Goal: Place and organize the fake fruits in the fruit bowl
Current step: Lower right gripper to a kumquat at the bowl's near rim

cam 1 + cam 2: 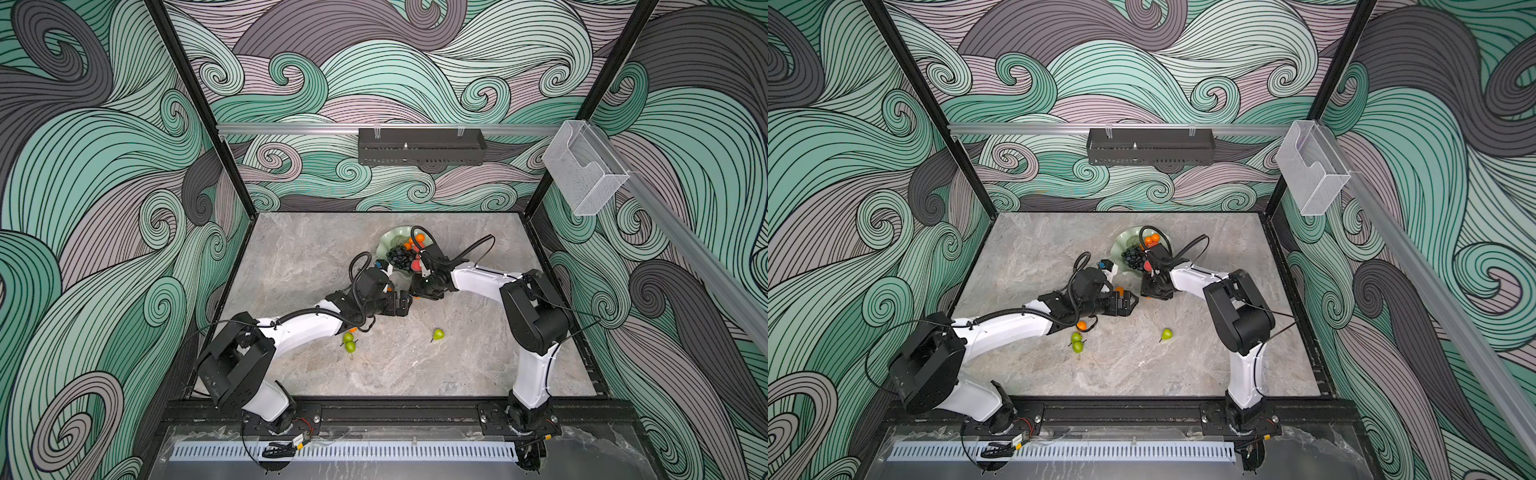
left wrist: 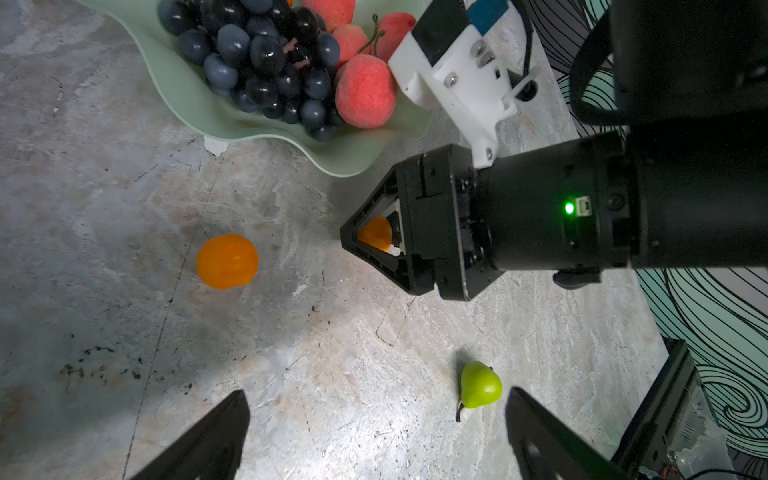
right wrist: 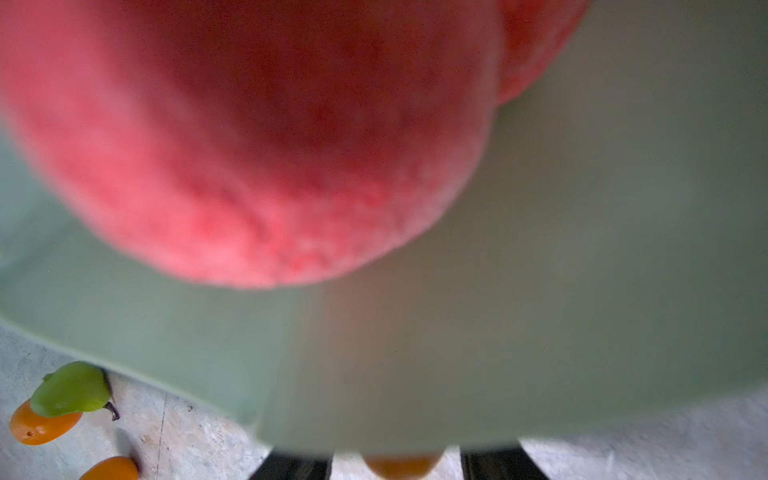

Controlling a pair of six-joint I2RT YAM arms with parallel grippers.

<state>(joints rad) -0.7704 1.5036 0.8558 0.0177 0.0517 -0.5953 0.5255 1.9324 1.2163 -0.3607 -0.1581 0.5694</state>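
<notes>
The mint-green fruit bowl (image 1: 388, 241) stands at the back middle of the table and holds the dark grape bunch (image 1: 398, 255), peaches (image 2: 365, 97) and two oranges (image 1: 419, 237). My right gripper (image 2: 348, 239) lies low at the bowl's near rim, shut on an orange (image 2: 375, 234) that sits deep between its jaws. In the right wrist view a peach (image 3: 257, 137) and the blurred bowl rim (image 3: 540, 332) hide its fingertips. My left gripper (image 2: 374, 440) hovers open and empty beside it. A loose orange (image 2: 227, 261) and a pear (image 2: 480, 384) lie on the table.
Two pears (image 1: 350, 343) and an orange (image 1: 1081, 325) lie under my left forearm. The single pear (image 1: 438, 333) lies toward the front right. Both arms crowd the space just in front of the bowl. Patterned walls close off three sides of the table.
</notes>
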